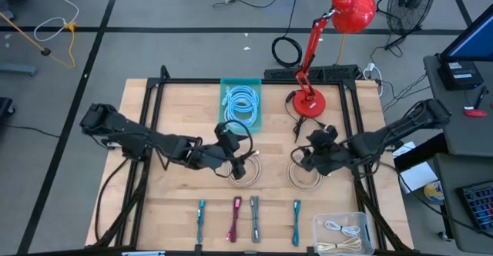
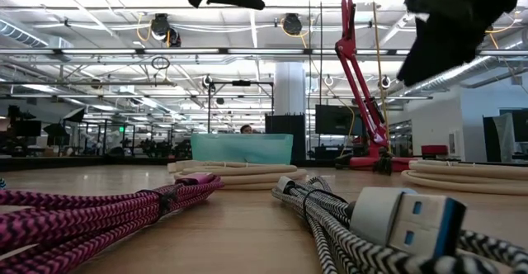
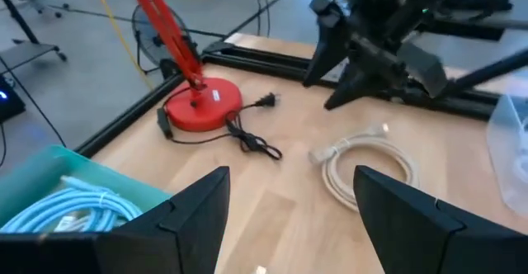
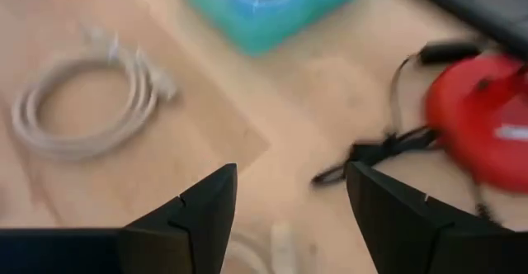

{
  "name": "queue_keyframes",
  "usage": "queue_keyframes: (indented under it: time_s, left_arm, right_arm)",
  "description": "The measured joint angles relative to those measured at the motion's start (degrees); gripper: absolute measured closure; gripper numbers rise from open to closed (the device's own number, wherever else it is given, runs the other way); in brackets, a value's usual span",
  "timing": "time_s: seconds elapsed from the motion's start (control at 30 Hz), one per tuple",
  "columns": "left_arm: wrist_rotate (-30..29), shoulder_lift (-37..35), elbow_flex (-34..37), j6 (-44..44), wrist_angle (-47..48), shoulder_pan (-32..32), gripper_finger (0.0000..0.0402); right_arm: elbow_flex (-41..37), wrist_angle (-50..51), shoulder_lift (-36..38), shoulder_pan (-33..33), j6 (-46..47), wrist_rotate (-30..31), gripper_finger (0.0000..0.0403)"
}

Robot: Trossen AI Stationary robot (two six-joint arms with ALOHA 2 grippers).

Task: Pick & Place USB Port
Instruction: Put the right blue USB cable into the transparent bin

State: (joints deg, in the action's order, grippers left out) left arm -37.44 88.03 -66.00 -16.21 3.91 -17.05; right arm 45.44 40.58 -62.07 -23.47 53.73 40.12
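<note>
High view shows a wooden table (image 1: 177, 202) with 2 dark arms over it. The left gripper (image 1: 240, 166) hangs over a coiled beige cable (image 1: 245, 173) near the middle of the table. Its fingers (image 3: 194, 216) are spread apart and hold nothing. The right gripper (image 1: 303, 160) hangs over a second coiled beige cable (image 1: 305, 176), a little to the right. Its fingers (image 4: 198, 212) are spread apart too, with nothing between them.

Near the front edge lie 4 bundled USB cables in a row: a blue one (image 1: 201, 217), a pink one (image 1: 236, 219), a black and white one (image 1: 255, 218) and another blue one (image 1: 296, 222). No gripper touches them. In the low view, the pink cable (image 2: 91, 212) and the black and white cable with its silver plug (image 2: 404, 220) lie flat on the wood, very close to the camera.

A teal tray (image 1: 241, 82) with light blue cables (image 1: 240, 102) sits at the back of the table. A red lamp (image 1: 312, 102) stands beside it, to the right. A clear box (image 1: 343, 224) with pale cables sits at the front right corner.
</note>
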Motion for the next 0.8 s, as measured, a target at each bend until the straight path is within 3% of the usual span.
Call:
queue_keyframes:
  time_s: [0.2, 0.37, 0.5, 0.7, 0.8]
  left_arm:
    - [0.1, 0.0, 0.0, -0.4, 4.2, -1.8, 0.014]
    - [0.3, 0.0, 0.0, 0.9, 4.1, -3.1, 0.014]
    - [3.1, 0.0, 0.0, 1.4, 4.5, -3.1, 0.014]
    - [3.4, 0.0, 0.0, 1.5, 7.3, -3.0, 0.014]
    - [3.4, 0.0, 0.0, 1.3, 8.4, -3.0, 0.014]
  right_arm:
    - [-2.7, -3.7, -6.4, 0.2, -0.7, -9.7, 0.0179]
    - [-2.8, -4.1, -11.2, 0.2, -0.6, -11.9, 0.0179]
    - [-2.8, -11.2, -13.5, -0.6, -4.0, -15.0, 0.0179]
    - [-2.8, -23.9, -16.8, -4.3, -6.6, -23.9, 0.0179]
    - [-2.8, -31.0, -18.3, -7.1, -7.2, -25.2, 0.0185]
